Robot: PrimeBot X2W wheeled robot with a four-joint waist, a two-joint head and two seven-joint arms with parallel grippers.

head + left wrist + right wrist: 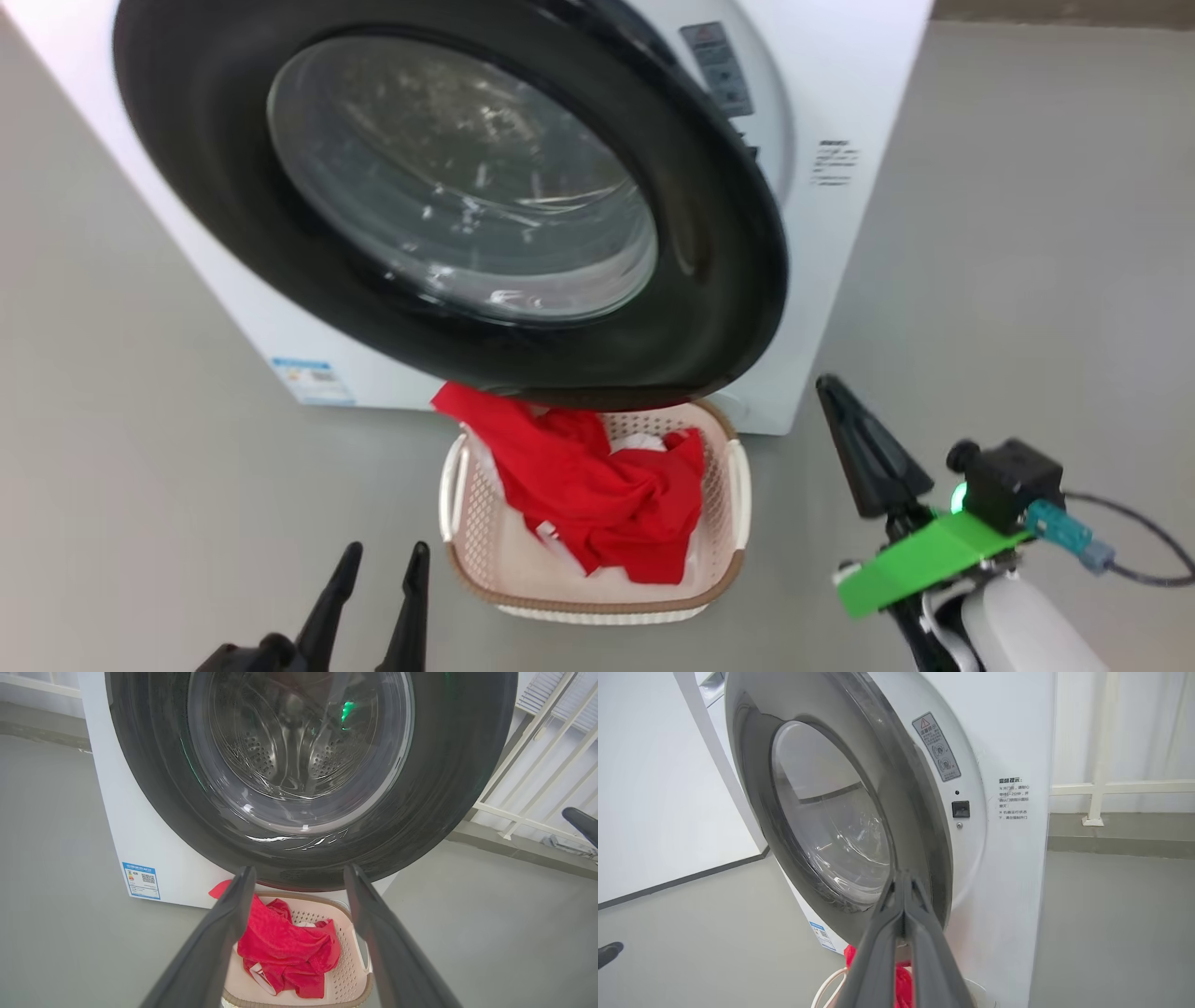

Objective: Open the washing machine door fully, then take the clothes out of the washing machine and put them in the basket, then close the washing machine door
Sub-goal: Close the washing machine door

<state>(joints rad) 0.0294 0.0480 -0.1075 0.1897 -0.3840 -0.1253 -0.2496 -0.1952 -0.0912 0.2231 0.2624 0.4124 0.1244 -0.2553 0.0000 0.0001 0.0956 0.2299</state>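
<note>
Both held nothing: the left gripper [386, 551] gaped wide, the right gripper [826, 385] was closed (fingers touching) beside the washing machine door [448, 187]; the basket [476, 523] sat below it.

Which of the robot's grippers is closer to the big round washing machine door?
Right. The right gripper, shut, points up just off the washing machine door's right edge. The left gripper, open, sits lower, back by the basket's left side.

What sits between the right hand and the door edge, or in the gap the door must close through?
Nothing visible. The shut right hand points at the washing machine door rim with clear air between, and the gap to the washing machine front looks empty.
</note>
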